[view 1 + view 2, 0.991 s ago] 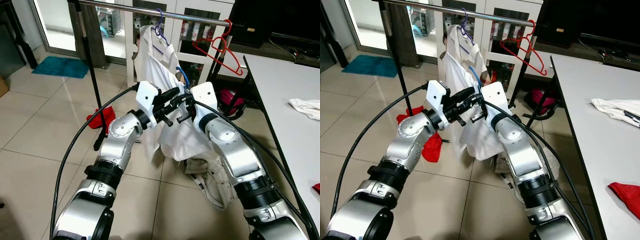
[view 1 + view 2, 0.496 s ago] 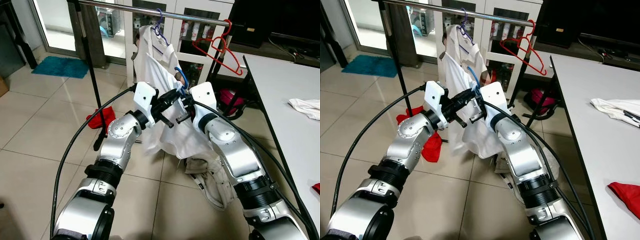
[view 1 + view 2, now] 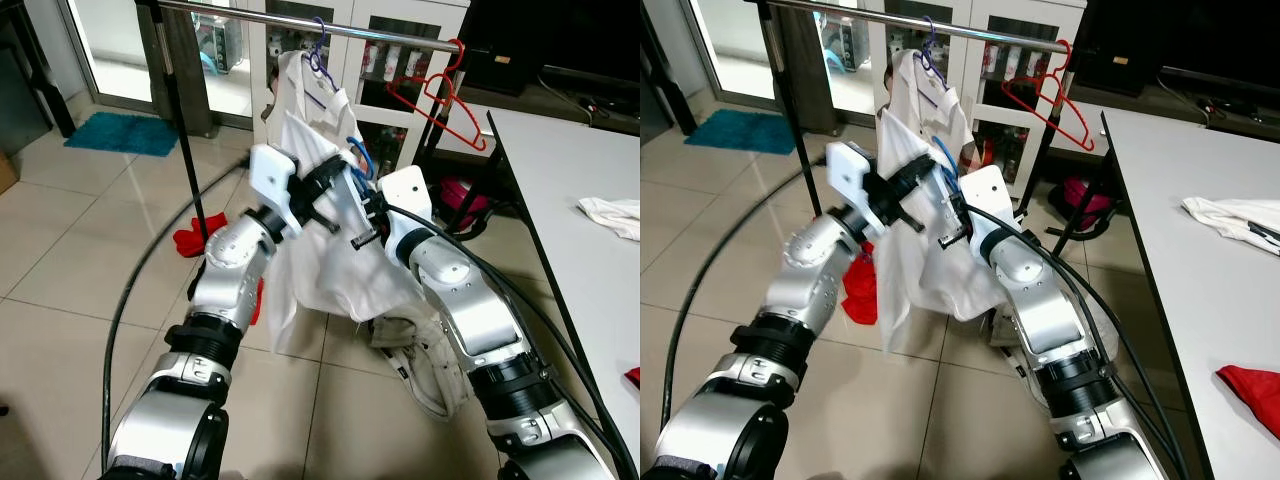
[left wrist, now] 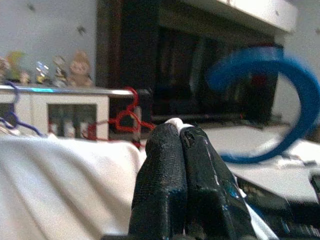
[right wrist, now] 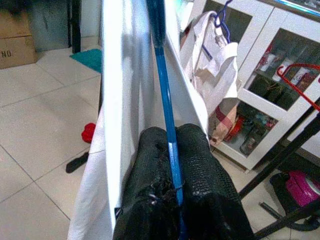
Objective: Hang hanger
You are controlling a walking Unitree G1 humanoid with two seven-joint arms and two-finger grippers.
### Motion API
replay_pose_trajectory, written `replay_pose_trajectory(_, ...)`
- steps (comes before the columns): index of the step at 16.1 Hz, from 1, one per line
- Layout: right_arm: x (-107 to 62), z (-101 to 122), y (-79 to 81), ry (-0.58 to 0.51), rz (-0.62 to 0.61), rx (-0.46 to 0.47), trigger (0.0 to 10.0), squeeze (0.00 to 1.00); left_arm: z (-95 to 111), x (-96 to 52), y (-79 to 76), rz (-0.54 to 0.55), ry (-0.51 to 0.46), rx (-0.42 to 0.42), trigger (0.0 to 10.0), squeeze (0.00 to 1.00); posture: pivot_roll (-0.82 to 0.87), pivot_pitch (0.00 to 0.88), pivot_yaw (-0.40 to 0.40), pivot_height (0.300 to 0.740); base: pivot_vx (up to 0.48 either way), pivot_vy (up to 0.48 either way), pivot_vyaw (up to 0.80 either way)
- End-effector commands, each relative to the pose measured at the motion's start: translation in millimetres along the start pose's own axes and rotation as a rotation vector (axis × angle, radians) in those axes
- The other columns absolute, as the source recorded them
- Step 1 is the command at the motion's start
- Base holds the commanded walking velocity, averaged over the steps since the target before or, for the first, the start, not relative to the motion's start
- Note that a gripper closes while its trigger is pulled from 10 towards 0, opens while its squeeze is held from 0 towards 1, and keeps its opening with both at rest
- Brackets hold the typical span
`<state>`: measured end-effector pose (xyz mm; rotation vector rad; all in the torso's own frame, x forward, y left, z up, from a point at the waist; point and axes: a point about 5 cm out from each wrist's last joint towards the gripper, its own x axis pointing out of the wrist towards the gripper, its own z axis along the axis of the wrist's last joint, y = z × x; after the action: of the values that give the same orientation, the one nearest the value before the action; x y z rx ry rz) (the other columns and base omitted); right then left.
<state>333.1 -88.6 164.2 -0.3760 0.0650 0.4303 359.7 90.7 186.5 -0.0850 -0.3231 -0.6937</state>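
Note:
A blue hanger (image 3: 362, 152) carries a white shirt (image 3: 320, 270) below the metal rail (image 3: 300, 22). My right gripper (image 5: 171, 137) is shut on the hanger's blue bar (image 5: 162, 85), inside the shirt. My left gripper (image 4: 181, 131) is shut, with a bit of the shirt's white cloth pinched at its tips; the blue hook (image 4: 265, 59) curves just beyond it. In the eye views the left gripper (image 3: 335, 195) sits beside the right gripper (image 3: 363, 228) at the shirt's collar. On the rail hang a purple hanger (image 3: 318, 55) with another white shirt (image 3: 300, 95) and a bare red hanger (image 3: 440, 95).
A white table (image 3: 570, 200) runs along the right, with a white cloth (image 3: 610, 212) and a red cloth (image 3: 1250, 390) on it. Clothes (image 3: 420, 350) lie on the floor under the rail, and a red cloth (image 3: 190, 240) lies by the rack's pole (image 3: 180, 130). A glass cabinet stands behind.
My left arm has risen and swung left, pulling the shirt's shoulder up and out so the cloth hangs wider. The right gripper has hardly moved.

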Motion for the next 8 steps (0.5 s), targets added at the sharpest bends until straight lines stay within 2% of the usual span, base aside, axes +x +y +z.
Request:
replay_pose_trajectory(1,-3.3,-13,-5.2,0.049,0.002,0.005,10.0,0.00,14,-1.4,15.5,0.126,-0.050,0.011,0.0,0.00,-0.07,0.000,-0.102,0.740,0.000,0.000,0.00)
replay_pose_trajectory(3,-4.9,-16,-3.5,0.064,0.040,0.017,10.0,0.00,16,-6.3,34.9,0.273,-0.025,0.040,0.0,0.00,-0.07,0.000,-0.104,0.740,0.000,0.000,0.00)
replay_pose_trajectory(4,-6.9,-16,3.2,0.068,0.110,0.057,10.0,0.00,14,-10.5,45.8,0.348,0.018,0.062,0.0,0.00,-0.07,0.000,-0.106,0.740,0.000,0.000,0.00)
replay_pose_trajectory(6,-11.6,-22,14.5,0.109,0.213,0.068,10.0,0.00,10,-12.8,48.5,0.368,0.062,0.076,0.0,0.00,-0.07,0.000,-0.106,0.740,0.000,0.000,0.00)
replay_pose_trajectory(8,-11.7,-33,11.5,0.170,0.160,0.077,10.0,0.00,7,-10.8,40.5,0.332,0.070,0.073,0.0,0.00,-0.07,0.000,-0.111,0.740,0.000,0.000,0.00)
